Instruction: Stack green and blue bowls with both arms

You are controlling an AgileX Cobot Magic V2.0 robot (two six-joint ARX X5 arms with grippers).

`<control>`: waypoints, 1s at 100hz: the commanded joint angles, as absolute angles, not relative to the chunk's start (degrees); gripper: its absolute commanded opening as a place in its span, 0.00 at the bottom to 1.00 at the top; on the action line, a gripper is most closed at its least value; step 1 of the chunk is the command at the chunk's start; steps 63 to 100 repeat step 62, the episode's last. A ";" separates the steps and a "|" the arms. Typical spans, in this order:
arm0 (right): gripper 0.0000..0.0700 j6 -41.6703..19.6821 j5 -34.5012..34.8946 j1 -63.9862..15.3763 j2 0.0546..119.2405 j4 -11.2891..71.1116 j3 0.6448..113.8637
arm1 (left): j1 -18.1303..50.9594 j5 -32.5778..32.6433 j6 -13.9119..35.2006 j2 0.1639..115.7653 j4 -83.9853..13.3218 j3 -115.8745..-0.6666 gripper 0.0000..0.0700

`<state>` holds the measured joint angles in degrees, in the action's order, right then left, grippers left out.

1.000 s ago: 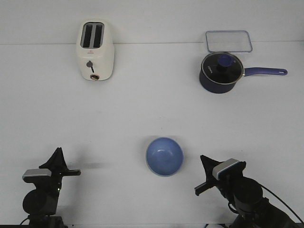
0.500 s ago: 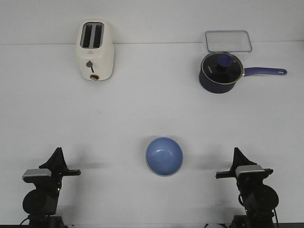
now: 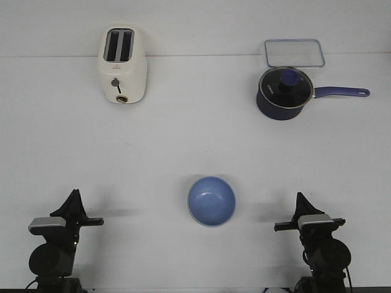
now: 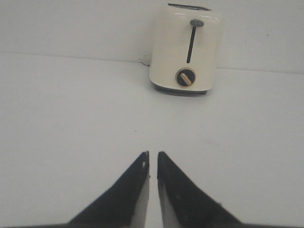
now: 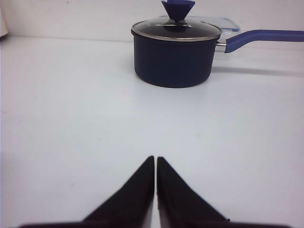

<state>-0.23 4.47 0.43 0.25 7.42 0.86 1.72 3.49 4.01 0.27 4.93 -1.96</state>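
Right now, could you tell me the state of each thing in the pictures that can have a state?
blue bowl: upright, empty, free of both grippers; no green bowl can be made out
saucepan: upright, glass lid on
toaster: upright, slots empty
clear container: flat behind the saucepan
left gripper: shut, holding nothing
right gripper: shut, holding nothing

One blue bowl (image 3: pixel 211 201), one cream toaster (image 3: pixel 122 65), one navy saucepan (image 3: pixel 283 92), one clear lidded container (image 3: pixel 294 52), and two black robot grippers, left (image 3: pixel 74 200) and right (image 3: pixel 301 204).
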 commanded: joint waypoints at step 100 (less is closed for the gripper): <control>0.01 -1.41 4.51 0.34 0.08 5.67 0.73 | 1.67 3.42 4.12 0.19 5.67 -0.80 0.02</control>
